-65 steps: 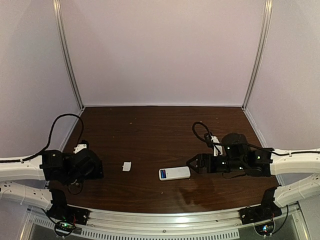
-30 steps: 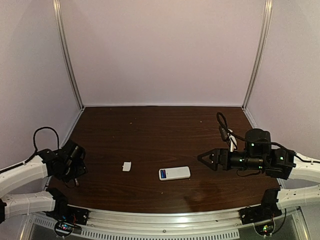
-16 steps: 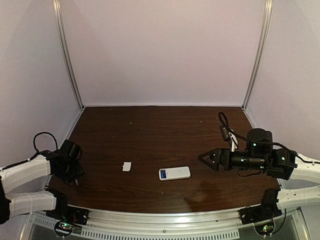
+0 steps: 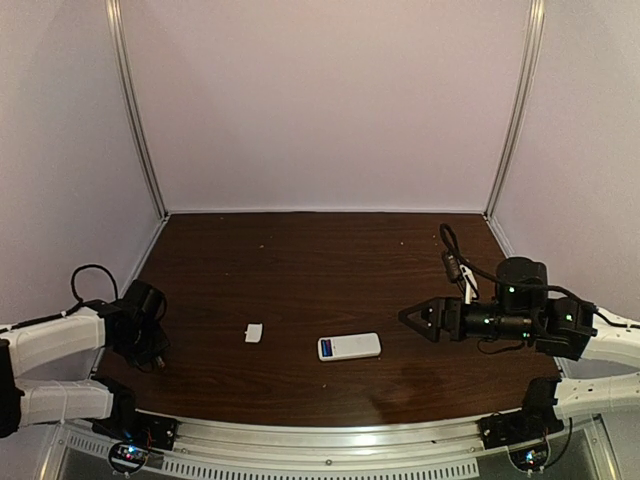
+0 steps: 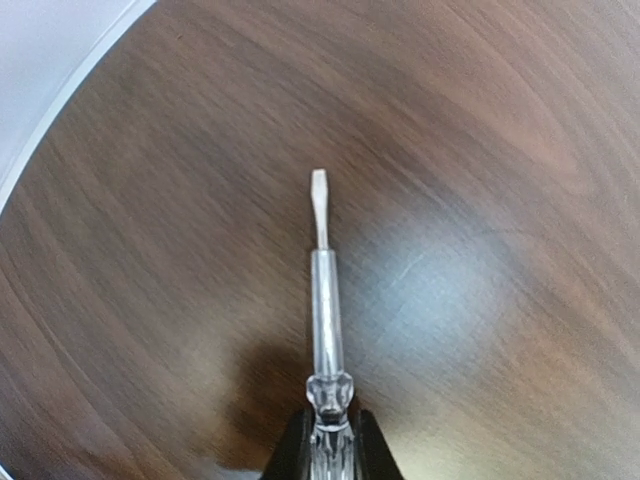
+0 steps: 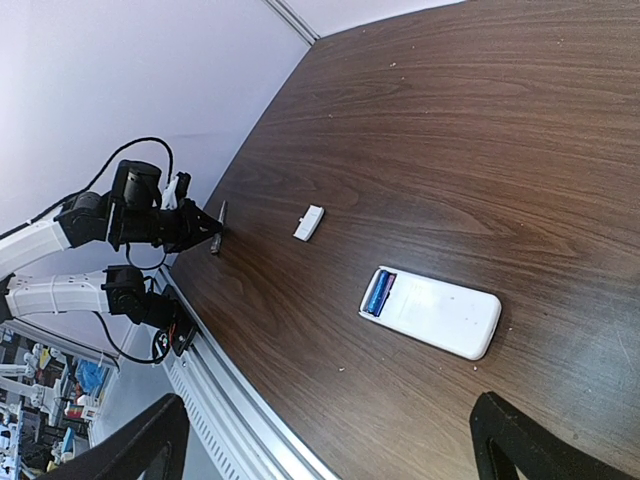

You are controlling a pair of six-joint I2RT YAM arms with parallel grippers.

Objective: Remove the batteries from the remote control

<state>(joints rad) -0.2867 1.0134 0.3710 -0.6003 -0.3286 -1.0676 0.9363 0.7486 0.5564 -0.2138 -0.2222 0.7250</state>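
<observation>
Left gripper (image 5: 330, 458) is clenched on the clear handle of a screwdriver (image 5: 322, 300). On my wrist feed both black fingers (image 5: 296, 452) press against the handle's sides, and the flat blade points straight away from the camera over the wood. I can't tell whether the blade tip touches the table (image 4: 300, 250). From overhead that gripper sits at the near left corner, close to the left wall and well apart from the remote (image 4: 349, 347).

Right gripper (image 4: 418, 318) is released, jaws spread wide with nothing between them. On its wrist feed the two fingers (image 6: 140, 445) stand at the bottom corners of the view. It hovers at the right side of the table, pointing left toward the middle, near the remote but not touching it.

The remote lies flat, white back up, near the front middle of the table, between the two arms and closer to the right one. Its bay is open at the left end, and I see a blue battery (image 6: 378, 293) lying in it. Overhead there is a purplish tint next to the blue, but I can't say for sure that it is a second cell.

Further left and slightly farther back lies a small white cover (image 4: 254, 333). It is flat on the wood, apart from the remote, between it and the left gripper.

Beyond that the table runs back to a pale wall (image 4: 320, 100).
</observation>
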